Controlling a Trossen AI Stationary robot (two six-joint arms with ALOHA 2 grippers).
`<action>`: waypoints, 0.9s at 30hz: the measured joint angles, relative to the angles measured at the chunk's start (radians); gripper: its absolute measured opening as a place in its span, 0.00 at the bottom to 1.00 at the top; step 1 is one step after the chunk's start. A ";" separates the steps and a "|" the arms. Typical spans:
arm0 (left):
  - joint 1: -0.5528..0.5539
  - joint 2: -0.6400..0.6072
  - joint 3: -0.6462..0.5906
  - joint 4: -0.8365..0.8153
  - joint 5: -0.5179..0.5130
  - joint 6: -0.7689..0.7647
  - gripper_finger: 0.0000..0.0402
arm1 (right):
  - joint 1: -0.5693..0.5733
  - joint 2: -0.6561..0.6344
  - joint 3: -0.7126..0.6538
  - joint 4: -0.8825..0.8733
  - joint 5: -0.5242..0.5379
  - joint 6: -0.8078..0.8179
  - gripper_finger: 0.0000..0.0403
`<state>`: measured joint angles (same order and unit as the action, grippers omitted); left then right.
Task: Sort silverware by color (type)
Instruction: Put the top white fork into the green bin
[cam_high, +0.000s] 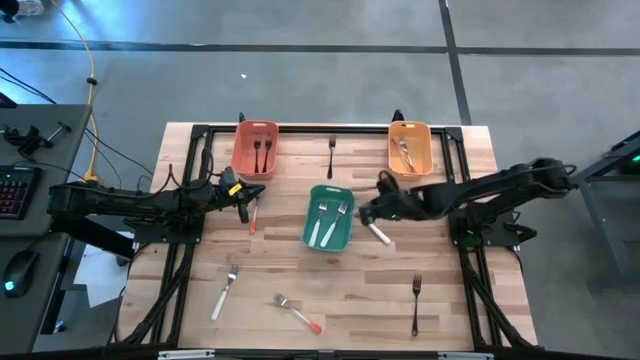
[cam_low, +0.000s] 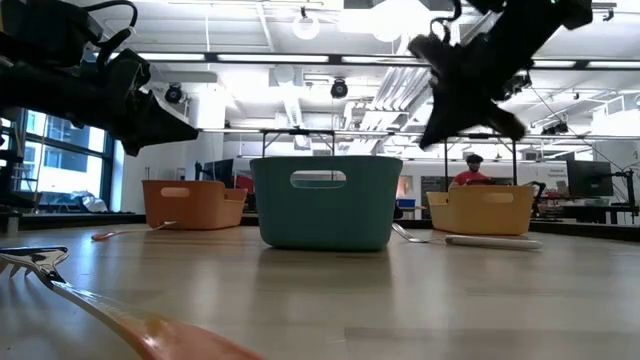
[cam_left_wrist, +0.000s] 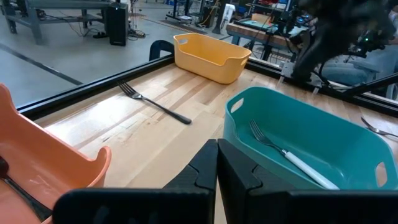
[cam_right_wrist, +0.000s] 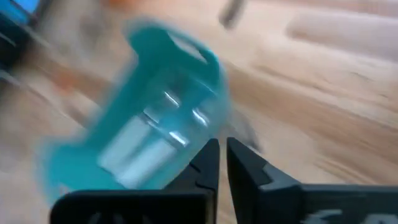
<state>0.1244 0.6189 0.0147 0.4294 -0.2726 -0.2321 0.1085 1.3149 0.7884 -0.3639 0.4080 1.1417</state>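
The left hand (cam_high: 243, 203) hangs over the wooden surface (cam_high: 350, 290) between the salmon bin (cam_high: 254, 149) and the teal bin (cam_high: 329, 217), clenched on nothing; an orange-handled piece (cam_high: 252, 218) lies on the boards just beside it. Two dark forks (cam_high: 262, 152) rest in the salmon bin. Toward the near edge lie a white-handled fork (cam_high: 223, 294) and, a little further right, an orange-handled fork (cam_high: 298, 313). A dark fork (cam_high: 331, 156) lies alone between the salmon and orange bins. In the teal bin, at the middle, sit two white-handled pieces (cam_high: 325, 222). Just right of that bin lies another white-handled piece (cam_high: 380, 233), flat on the surface, with the right hand (cam_high: 366, 213) above it, fingers pressed together and carrying nothing. The orange bin (cam_high: 410, 147) holds cutlery (cam_high: 404, 152) that is too small to make out. Another dark fork (cam_high: 416, 303) lies near the front right corner.
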 joint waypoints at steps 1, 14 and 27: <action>0.000 0.000 0.000 0.000 0.000 0.000 0.00 | 0.006 0.024 0.020 -0.063 -0.013 -0.021 0.05; 0.000 0.000 0.000 0.000 0.000 0.000 0.00 | 0.035 0.394 0.121 -0.162 -0.148 -0.118 0.32; 0.000 0.000 0.000 0.000 0.000 0.000 0.00 | -0.006 0.419 0.134 -0.304 -0.200 -0.059 0.03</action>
<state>0.1246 0.6189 0.0147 0.4294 -0.2722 -0.2323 0.1021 1.7335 0.9221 -0.6678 0.2076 1.0828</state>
